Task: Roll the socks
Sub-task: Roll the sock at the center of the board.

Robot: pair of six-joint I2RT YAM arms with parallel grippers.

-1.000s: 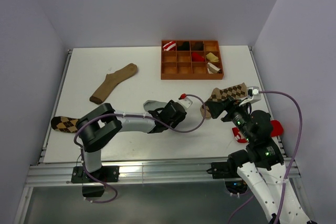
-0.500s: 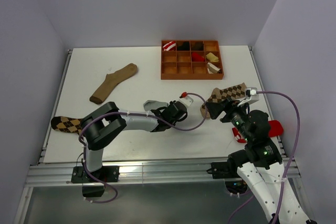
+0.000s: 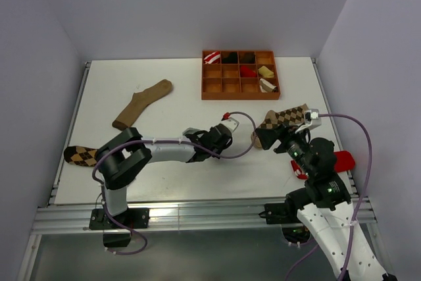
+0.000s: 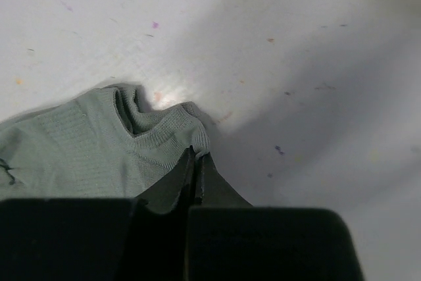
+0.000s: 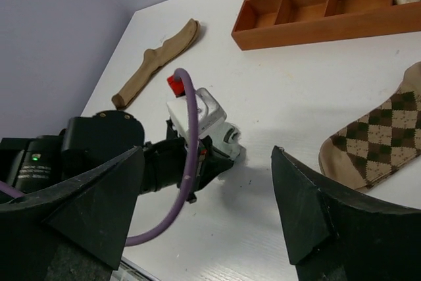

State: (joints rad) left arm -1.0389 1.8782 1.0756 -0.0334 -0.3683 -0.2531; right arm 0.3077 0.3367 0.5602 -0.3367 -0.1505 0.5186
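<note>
Grey sock (image 4: pixel 72 149) stretches leftward from its cuff, which the left hand (image 4: pixel 198 157) pinches tight.

No readable text, label or number — nothing legible anywhere.

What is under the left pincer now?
The grey sock; the shut left pincer pinches its edge. The pincer's own body covers the sock's near part.

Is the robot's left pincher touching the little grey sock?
Touching. In the left wrist view, the left gripper has its fingertips closed together right on the cuff edge of the grey sock, pinching the fabric.
</note>
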